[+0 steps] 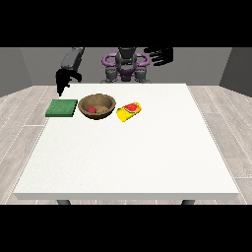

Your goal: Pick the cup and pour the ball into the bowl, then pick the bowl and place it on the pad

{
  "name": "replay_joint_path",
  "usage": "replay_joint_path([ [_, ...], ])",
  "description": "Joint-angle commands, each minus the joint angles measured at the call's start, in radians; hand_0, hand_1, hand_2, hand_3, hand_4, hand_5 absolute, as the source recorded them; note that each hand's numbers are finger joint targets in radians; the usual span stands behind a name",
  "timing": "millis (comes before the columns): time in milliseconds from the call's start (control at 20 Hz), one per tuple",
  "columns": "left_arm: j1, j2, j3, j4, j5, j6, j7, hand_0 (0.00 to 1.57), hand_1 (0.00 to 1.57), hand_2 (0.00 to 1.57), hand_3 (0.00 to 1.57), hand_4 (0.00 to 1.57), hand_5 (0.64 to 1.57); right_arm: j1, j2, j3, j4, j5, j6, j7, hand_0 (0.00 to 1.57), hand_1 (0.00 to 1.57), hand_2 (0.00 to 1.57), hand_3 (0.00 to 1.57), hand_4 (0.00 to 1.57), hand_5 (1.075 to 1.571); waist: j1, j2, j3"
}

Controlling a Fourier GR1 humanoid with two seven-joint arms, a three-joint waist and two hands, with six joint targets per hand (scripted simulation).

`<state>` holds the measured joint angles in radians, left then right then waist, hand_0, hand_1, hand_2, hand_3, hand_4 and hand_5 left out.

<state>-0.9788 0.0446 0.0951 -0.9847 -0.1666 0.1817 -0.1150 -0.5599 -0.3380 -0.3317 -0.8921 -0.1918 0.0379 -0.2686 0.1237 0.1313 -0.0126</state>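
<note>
White table [123,157], robot [125,64] at the far edge.

Hand at the view's left [62,81]: hangs over the table's far left corner, pointing down, holding nothing. Can't tell how its fingers lie.

Pad [62,108]: green, flat on the table, just below that hand toward the camera, not touching it.

Bowl [97,106]: brown, upright, just beside the pad on its right, so down and right of the hand at the view's left.

Ball [91,109]: red, inside the bowl, at its left side.

Cup [129,111]: yellow with red on it, lying on its side just right of the bowl. Can't tell if the two touch. Well apart from both hands.

Hand at the view's right [160,55]: raised in the air beside the robot's waist, well above the table, fingers spread and straight, pointing toward the view's left, holding nothing. The cup sits well below it and to its left.
</note>
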Motion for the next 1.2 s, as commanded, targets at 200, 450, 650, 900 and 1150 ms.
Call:
replay_joint_path([
  [200, -0.011, 0.240, 0.280, 0.036, 0.429, -0.473, 0.100, 0.00, 0.00, 0.00, 0.00, 0.34, 1.545, 0.050, 0.099, 0.025, -0.040, -0.017, -0.024, 0.003, 0.00, 0.00, 0.00, 0.00, 0.00, 1.569, 0.033, -0.009, 0.0099],
  [450, 0.054, 0.378, 0.359, 0.108, 0.521, -0.599, 0.152, 0.00, 0.00, 0.00, 0.00, 0.27, 1.550, 0.111, 0.157, 0.079, -0.065, 0.015, -0.034, -0.032, 0.00, 0.00, 0.00, 0.00, 0.00, 1.569, -0.025, -0.022, 0.0120],
  [650, -0.013, 0.421, 0.379, 0.094, 0.563, -0.550, 0.209, 0.00, 0.00, 0.00, 0.00, 0.21, 1.555, 0.060, 0.157, 0.078, 0.010, 0.007, -0.011, -0.059, 0.00, 0.00, 0.00, 0.00, 0.00, 1.570, -0.047, 0.019, 0.0129],
  [900, -0.003, 0.489, 0.388, 0.075, 0.609, -0.601, 0.217, 0.00, 0.00, 0.00, 0.00, 0.21, 1.562, 0.027, 0.116, 0.065, 0.063, 0.009, 0.012, -0.103, 0.00, 0.00, 0.00, 0.00, 0.00, 1.570, -0.065, 0.048, 0.0130],
  [1150, -0.012, 0.473, 0.376, 0.017, 0.669, -0.578, 0.299, 0.00, 0.00, 0.00, 0.00, 0.14, 1.563, 0.037, 0.140, 0.023, 0.186, -0.009, -0.006, -0.191, 0.00, 0.00, 0.00, 0.00, 0.00, 1.571, -0.003, 0.046, 0.0136],
])
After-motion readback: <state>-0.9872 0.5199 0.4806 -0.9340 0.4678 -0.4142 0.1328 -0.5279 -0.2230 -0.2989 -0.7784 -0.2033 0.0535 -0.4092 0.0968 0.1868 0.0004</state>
